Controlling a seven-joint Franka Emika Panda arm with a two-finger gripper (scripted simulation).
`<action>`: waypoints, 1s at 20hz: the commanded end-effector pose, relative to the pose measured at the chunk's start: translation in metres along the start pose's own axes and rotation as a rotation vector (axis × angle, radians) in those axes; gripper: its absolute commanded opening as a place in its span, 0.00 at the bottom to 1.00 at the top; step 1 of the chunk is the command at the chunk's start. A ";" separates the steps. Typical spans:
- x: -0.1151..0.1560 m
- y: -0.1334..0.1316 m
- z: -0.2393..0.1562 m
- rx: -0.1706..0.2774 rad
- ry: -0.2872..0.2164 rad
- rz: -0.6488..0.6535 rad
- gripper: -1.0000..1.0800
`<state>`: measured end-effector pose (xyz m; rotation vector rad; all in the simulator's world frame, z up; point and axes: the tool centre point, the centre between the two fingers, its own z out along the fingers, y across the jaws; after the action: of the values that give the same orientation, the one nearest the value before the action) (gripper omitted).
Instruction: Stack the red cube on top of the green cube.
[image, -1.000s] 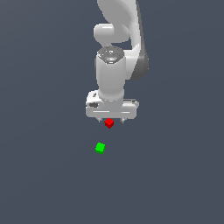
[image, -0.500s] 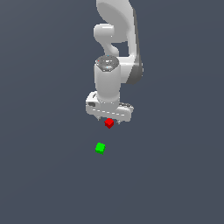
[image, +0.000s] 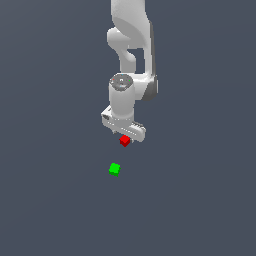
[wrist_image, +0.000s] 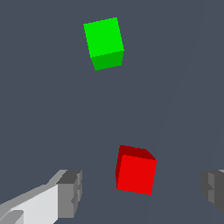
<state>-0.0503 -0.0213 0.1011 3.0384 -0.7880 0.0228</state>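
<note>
**Over the red cube, nothing grasped yet**

Nearest to my wrist camera, the gripper (wrist_image: 140, 188) stands wide: I see one grey pad (wrist_image: 70, 192) on one side and the other pad at the opposite edge of the frame, with clear floor between each pad and the red cube (wrist_image: 135, 170). The cube sits between the fingers but touches neither, so I judge the grasp has not been made. It looks slightly rotated relative to the line of the pads.

Beyond it, well apart across bare floor, lies the green cube (wrist_image: 104, 42). In the exterior view the red cube (image: 124, 141) shows just under the white hand, and the green cube (image: 114, 169) lies below it and a little toward the exterior view's left.

As I read it, the approach is still under way. Closing, lifting, carrying and setting down are all left.

Both cubes are plain, sharp-edged, flat-coloured blocks with no texture, much smaller than the hand. The arm (image: 131, 45) is smooth white casing; the floor (image: 200, 200) is uniform matte grey-blue.
</note>
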 end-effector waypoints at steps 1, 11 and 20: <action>-0.008 0.004 0.010 -0.001 -0.004 0.057 0.96; -0.026 0.010 0.032 -0.004 -0.015 0.179 0.96; -0.025 0.008 0.031 -0.002 -0.015 0.171 0.96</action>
<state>-0.0761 -0.0166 0.0695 2.9609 -1.0497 -0.0004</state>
